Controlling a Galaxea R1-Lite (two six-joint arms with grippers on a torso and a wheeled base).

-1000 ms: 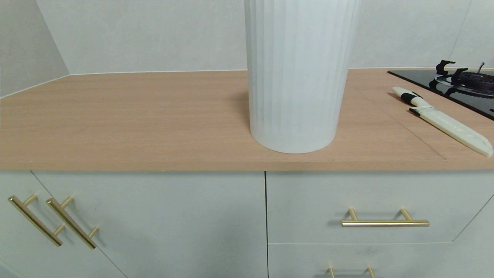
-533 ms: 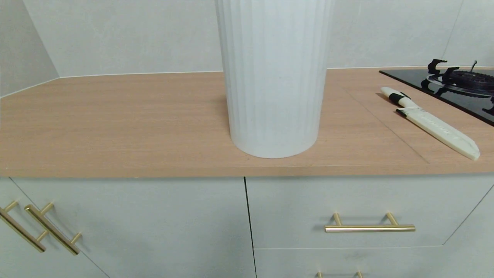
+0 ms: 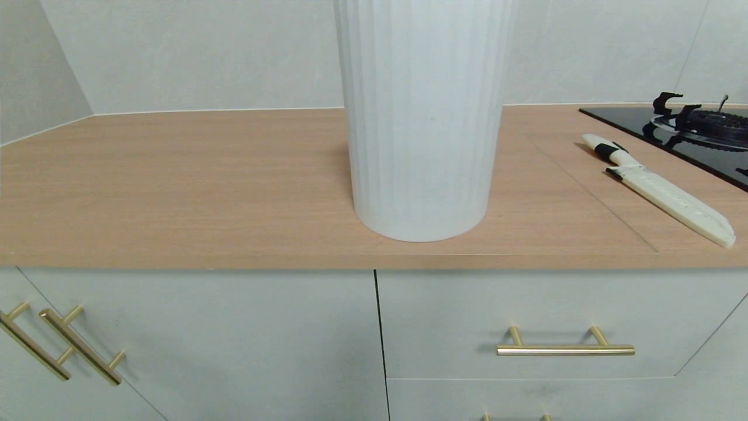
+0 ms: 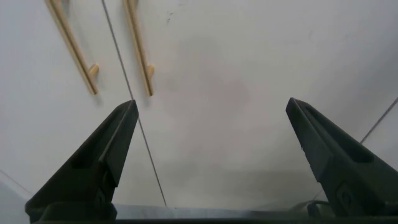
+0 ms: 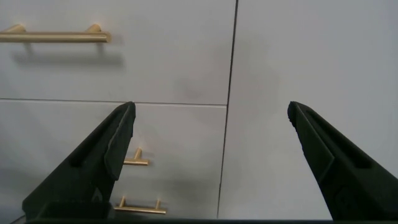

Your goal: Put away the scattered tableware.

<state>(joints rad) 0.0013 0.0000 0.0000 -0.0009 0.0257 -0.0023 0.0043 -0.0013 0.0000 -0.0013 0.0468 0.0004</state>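
Head view, from the left: a pair of gold door handles [image 3: 61, 349] slants across the cabinet front below the wooden surface [image 3: 175, 187]. A tall white ribbed tub [image 3: 421, 117] stands upright on the surface near its front edge, about mid-frame. Below and to its right, a gold drawer handle [image 3: 565, 349] lies level on a drawer front. Further right the knife [image 3: 660, 190] lies flat on the surface, well apart from the tub and just beside the black hob [image 3: 672, 131]. Its black-banded handle points toward the back wall and its cream blade runs toward the front right.

Left wrist view: the left fingers [image 4: 93, 168] are spread wide apart and hold nothing. They face a pale cabinet door with two slanted gold handles beyond them.

Right wrist view: the right fingers [image 5: 99, 162] are likewise spread wide and hold nothing. They face drawer fronts with gold handles. The knife is up on the surface, while both sets of fingers face the cabinet fronts under it.
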